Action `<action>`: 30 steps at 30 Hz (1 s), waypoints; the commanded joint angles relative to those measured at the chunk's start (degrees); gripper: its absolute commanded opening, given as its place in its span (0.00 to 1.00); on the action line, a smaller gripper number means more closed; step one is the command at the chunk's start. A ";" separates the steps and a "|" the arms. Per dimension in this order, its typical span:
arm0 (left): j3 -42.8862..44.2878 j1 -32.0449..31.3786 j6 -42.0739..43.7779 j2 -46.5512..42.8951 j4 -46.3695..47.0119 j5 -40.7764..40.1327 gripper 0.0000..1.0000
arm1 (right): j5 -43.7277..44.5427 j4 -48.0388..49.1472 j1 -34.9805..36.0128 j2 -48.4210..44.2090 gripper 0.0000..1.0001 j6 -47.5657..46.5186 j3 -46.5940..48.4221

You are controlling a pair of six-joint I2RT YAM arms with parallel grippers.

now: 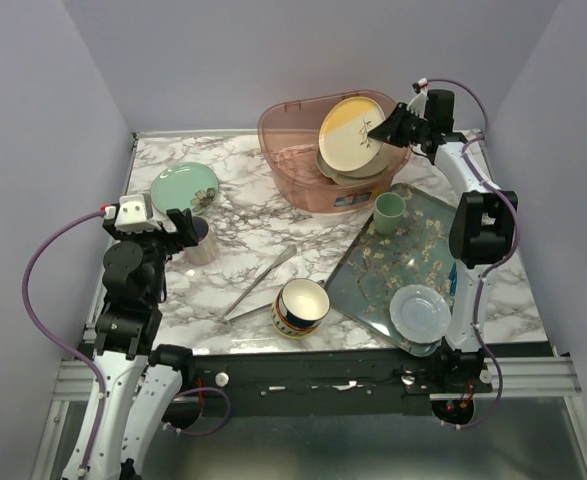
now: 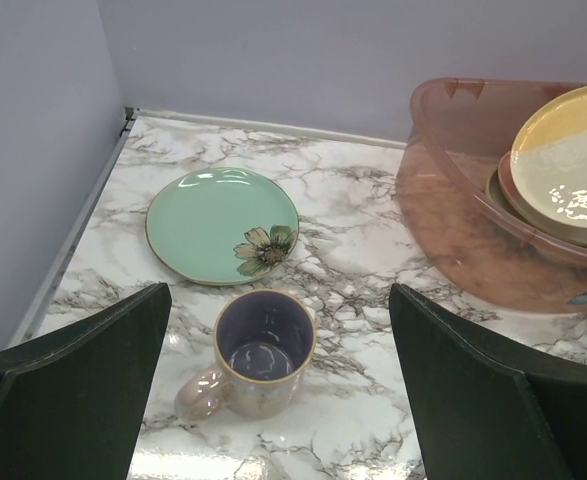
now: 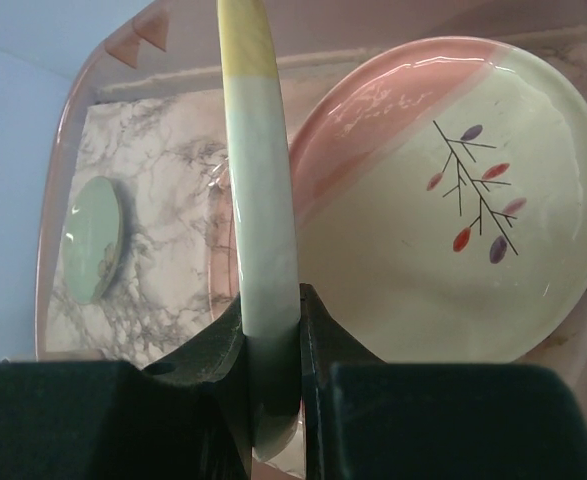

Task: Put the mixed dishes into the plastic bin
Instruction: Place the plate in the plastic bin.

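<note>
My right gripper (image 1: 380,128) (image 3: 271,330) is shut on the rim of a yellow-and-cream plate (image 1: 348,130) (image 3: 258,200) and holds it tilted on edge over the pink plastic bin (image 1: 293,150) (image 3: 55,230). A pink-and-cream plate (image 3: 453,230) lies in the bin below it, over a beige bowl (image 1: 351,172). My left gripper (image 1: 181,224) (image 2: 278,292) is open well above the table near the pale lilac mug (image 1: 201,244) (image 2: 263,350), which stands upright. The mint-green plate (image 1: 185,187) (image 2: 221,222) lies behind the mug. The navy-and-yellow bowl (image 1: 301,305) stands at the front centre.
Long metal tongs (image 1: 263,283) lie left of the navy-and-yellow bowl. A floral tray (image 1: 403,262) at the right carries a small green cup (image 1: 389,211) and a pale blue saucer (image 1: 420,312). Walls close the table on the left, back and right.
</note>
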 commanded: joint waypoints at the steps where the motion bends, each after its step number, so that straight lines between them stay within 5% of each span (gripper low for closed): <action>1: -0.74 0.64 0.17 0.25 0.66 0.92 0.99 | -0.32 4.75 -0.39 0.66 0.03 0.66 4.07; 15: -0.82 1.26 -0.09 0.86 0.66 1.09 0.99 | 1.26 4.40 -0.92 3.30 0.09 0.75 5.30; 30: -0.82 1.70 -0.09 0.95 0.66 1.09 0.99 | 4.07 2.90 -1.01 5.67 0.36 -0.66 6.09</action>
